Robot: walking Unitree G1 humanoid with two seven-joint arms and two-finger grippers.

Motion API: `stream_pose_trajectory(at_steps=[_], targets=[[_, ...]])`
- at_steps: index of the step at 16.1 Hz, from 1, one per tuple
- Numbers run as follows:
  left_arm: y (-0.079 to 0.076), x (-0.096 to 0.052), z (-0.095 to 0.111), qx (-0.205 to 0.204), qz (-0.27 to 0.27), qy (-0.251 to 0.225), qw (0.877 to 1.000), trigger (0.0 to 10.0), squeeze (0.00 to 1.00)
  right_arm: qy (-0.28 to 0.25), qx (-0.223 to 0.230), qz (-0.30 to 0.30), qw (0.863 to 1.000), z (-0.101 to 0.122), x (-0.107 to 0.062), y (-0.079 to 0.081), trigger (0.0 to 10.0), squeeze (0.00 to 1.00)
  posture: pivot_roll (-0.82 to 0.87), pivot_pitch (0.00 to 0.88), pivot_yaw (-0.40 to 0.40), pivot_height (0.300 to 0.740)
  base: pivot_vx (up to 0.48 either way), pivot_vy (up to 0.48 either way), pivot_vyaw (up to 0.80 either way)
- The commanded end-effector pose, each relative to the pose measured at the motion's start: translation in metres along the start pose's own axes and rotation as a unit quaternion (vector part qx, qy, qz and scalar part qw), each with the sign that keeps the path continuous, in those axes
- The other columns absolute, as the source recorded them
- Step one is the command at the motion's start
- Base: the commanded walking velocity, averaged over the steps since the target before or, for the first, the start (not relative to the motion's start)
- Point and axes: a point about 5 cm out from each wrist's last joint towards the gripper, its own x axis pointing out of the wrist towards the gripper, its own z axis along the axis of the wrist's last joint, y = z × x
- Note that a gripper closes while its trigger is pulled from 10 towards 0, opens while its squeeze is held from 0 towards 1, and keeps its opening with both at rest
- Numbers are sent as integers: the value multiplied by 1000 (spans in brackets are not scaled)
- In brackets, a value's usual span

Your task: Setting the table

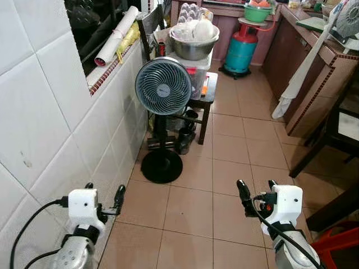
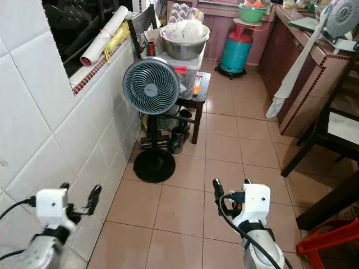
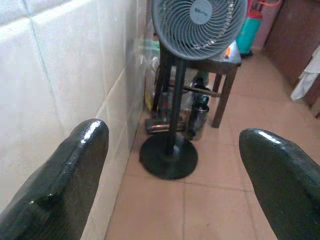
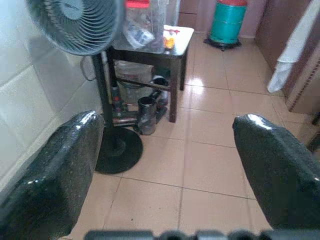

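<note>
Terracotta floor tiles [image 1: 224,185] lie ahead, so walk on; both the left gripper [image 1: 104,199] and right gripper [image 1: 257,193] are spread and empty. Steer right of the fan [image 1: 163,87]; no tableware is within reach, the table [image 1: 350,126] edging right.

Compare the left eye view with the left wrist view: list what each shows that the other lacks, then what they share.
Left eye view alone: the steel bowl on the clear plastic box, the egg tray, the rolled paper on the window ledge, the right gripper.

Left wrist view alone: a close look between the left gripper's open fingers.

Both: the standing fan, the dark stool, the teal gas cylinder, the white tiled wall.
</note>
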Motion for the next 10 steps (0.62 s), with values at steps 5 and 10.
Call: stream_pose_trajectory(at_steps=[5, 10], targets=[[-4, 12, -1, 11, -5, 0, 1000, 10000, 0, 3, -9, -23, 1000, -1, -2, 1, 10000, 0, 88, 0, -46, 740, 0, 0, 0], [-3, 15, -4, 15, -9, 5, 1000, 10000, 0, 9, 0, -37, 999, -5, 0, 2, 10000, 0, 86, 0, -37, 740, 0, 0, 0]])
